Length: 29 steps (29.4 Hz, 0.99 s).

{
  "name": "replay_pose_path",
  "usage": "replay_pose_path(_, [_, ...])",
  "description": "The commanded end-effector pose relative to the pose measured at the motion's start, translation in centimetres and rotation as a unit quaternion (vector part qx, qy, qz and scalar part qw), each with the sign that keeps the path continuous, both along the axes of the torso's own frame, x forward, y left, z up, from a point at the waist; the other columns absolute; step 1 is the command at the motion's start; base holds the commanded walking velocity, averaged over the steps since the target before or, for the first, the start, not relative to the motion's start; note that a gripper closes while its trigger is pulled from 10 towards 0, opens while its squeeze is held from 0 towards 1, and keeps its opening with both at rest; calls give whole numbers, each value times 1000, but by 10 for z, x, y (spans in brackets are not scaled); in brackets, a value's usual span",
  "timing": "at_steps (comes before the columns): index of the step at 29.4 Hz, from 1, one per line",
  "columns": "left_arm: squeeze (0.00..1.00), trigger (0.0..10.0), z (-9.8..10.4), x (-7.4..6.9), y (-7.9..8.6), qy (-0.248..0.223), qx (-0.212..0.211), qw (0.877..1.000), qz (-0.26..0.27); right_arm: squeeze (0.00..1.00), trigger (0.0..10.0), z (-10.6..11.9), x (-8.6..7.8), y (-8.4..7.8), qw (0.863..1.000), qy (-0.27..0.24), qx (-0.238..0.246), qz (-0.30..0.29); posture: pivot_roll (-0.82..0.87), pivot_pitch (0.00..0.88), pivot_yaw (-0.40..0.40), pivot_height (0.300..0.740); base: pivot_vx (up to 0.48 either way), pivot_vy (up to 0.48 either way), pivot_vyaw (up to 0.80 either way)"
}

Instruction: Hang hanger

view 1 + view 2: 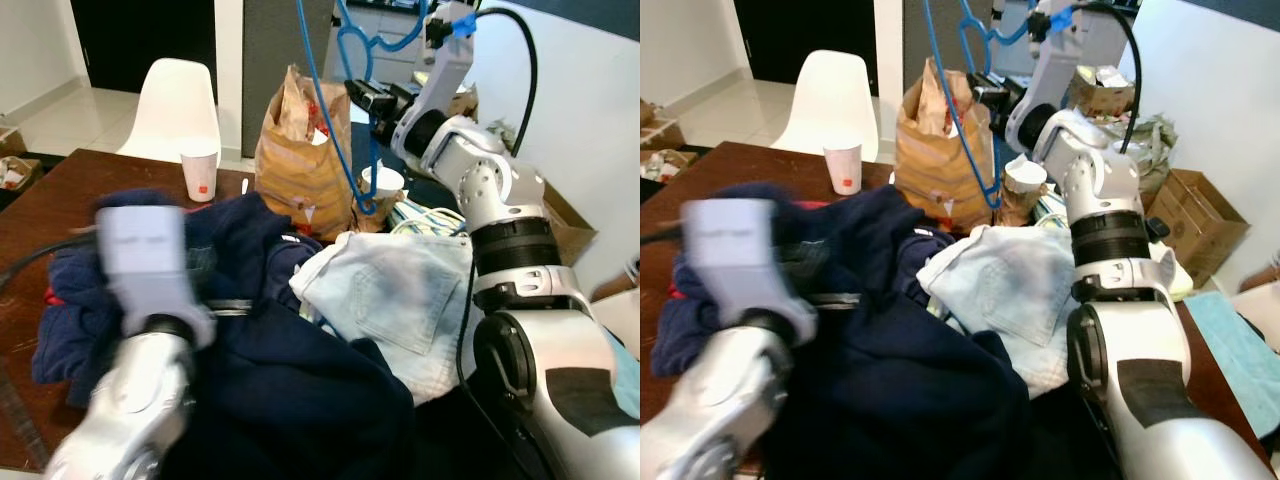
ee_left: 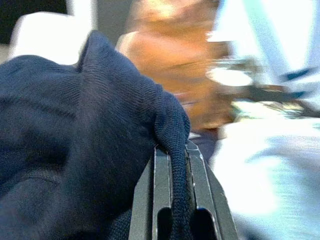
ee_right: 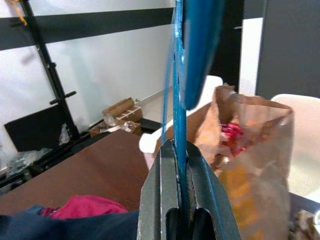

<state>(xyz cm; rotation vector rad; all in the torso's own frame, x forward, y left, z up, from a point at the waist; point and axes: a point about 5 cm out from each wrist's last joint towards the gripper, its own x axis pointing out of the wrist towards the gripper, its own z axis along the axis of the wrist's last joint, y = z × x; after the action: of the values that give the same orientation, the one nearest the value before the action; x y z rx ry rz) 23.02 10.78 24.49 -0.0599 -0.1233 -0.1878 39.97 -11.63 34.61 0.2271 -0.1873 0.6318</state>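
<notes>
- The right gripper (image 3: pixel 181 197) has its 2 black fingers clamped on the thin blue hanger (image 3: pixel 178 115), which runs straight up from between them in the right wrist view.
- In the head views the hanger (image 1: pixel 340 110) is held aloft over the far side of the table, its hook (image 1: pixel 358 38) near the top of the frame and 1 long blue side slanting down to a lower corner just in front of the brown paper bag (image 1: pixel 300 150).
- The right arm (image 1: pixel 480 190) reaches up and forward from the right side of the scene, a black cable looping over it.
- The left gripper (image 2: pixel 177 200) has its 2 fingers pinched on a fold of navy garment (image 2: pixel 85 140); the cloth is drawn down between the fingers.
- The left arm (image 1: pixel 140 300) is blurred in the head views, low on the left over the clothes pile, so its exact pose is hard to read.
- The navy garment (image 1: pixel 270 380) lies heaped on the brown table (image 1: pixel 50 200), with pale blue jeans (image 1: pixel 400 290) just beside it on the right, pocket side up.
- Behind the pile stand a white paper cup (image 1: pixel 200 168) with a red mark, the paper bag, and another cup (image 1: pixel 1025 180) near the hanger's lower corner.
- A white chair (image 1: pixel 175 105) stands beyond the table, and cardboard boxes (image 1: pixel 1195 215) sit against the white wall at right.
</notes>
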Motion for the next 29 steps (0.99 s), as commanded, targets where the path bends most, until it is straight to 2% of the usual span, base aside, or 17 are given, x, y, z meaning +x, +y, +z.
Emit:
replay_pose_path(1, [0, 314, -3, 1, -13, 6, -2, 999, -40, 0, 10000, 3, 0, -6, 1000, -8, -3, -9, 72, 0, -100, 740, 0, 0, 0])
replay_pose_path(3, [0, 314, -5, -1, -22, 12, 0, 998, -65, 0, 10000, 3, 1, -8, 1000, -8, -3, -12, 71, 0, -99, 740, 0, 0, 0])
replay_pose_path(4, [0, 4078, -8, -1, -27, 15, 6, 997, -80, 0, 10000, 3, 1, -9, 1000, -8, -3, -15, 65, 0, -95, 740, 0, 0, 0])
replay_pose_path(6, [0, 4078, -9, -2, -30, 17, 11, 996, -89, 0, 10000, 3, 2, -10, 1000, -8, -4, -16, 65, 0, -95, 740, 0, 0, 0])
replay_pose_path(7, [161, 6941, -12, -2, -35, 21, 10, 994, -105, 0, 10000, 3, 2, -11, 1000, -9, -4, -17, 59, 0, -92, 740, 0, 0, 0])
replay_pose_path(9, [161, 6941, -15, -3, -39, 28, 7, 993, -119, 0, 10000, 3, 2, -11, 1000, -9, -5, -18, 55, 0, -89, 740, 0, 0, 0])
replay_pose_path(10, [1000, 4980, -18, -3, -42, 34, 0, 991, -130, 0, 10000, 3, 2, -11, 1000, -10, -5, -18, 53, 0, -88, 740, 0, 0, 0])
replay_pose_path(12, [1000, 4980, -18, -3, -42, 34, 0, 991, -130, 0, 10000, 3, 2, -11, 1000, -10, -5, -18, 53, 0, -88, 740, 0, 0, 0])
replay_pose_path(13, [1000, 4510, -19, -5, -46, 37, -3, 988, -147, 0, 10000, 3, 2, -11, 1000, -10, -5, -18, 52, 0, -88, 740, 0, 0, 0])
replay_pose_path(14, [1000, 8353, -20, -5, -48, 41, -3, 987, -154, 0, 10000, 4, 2, -11, 1000, -11, -6, -18, 53, 0, -89, 740, 0, 0, 0])
replay_pose_path(15, [1000, 8353, -20, -5, -48, 41, -3, 987, -154, 0, 10000, 4, 2, -11, 1000, -11, -6, -18, 53, 0, -89, 740, 0, 0, 0])
replay_pose_path(16, [1000, 10000, -19, -5, -49, 41, -3, 987, -157, 0, 10000, 4, 2, -11, 1000, -11, -7, -18, 53, 0, -93, 740, 0, 0, 0])
replay_pose_path(18, [1000, 10000, -19, -5, -49, 41, -3, 987, -157, 0, 10000, 4, 2, -11, 1000, -11, -7, -18, 53, 0, -93, 740, 0, 0, 0])
replay_pose_path(19, [1000, 10000, -2, 2, -43, 2, -6, 991, -135, 0, 10000, 4, 2, -10, 1000, -12, -9, -17, 52, 0, -96, 740, 0, 0, 0])
replay_pose_path(21, [1000, 10000, 8, 7, -39, -24, -7, 993, -118, 0, 10000, 5, 2, -9, 1000, -12, -9, -17, 53, 0, -98, 740, 0, 0, 0])
replay_pose_path(26, [1000, 10000, 18, 12, -35, -46, -9, 994, -103, 0, 10000, 5, 2, -9, 1000, -13, -9, -17, 53, 0, -98, 740, 0, 0, 0])
replay_pose_path(29, [1000, 10000, 52, 47, -10, -107, -11, 994, -21, 0, 10000, 6, 2, -5, 1000, -14, -9, -13, 46, 0, -102, 740, 0, 0, 0])
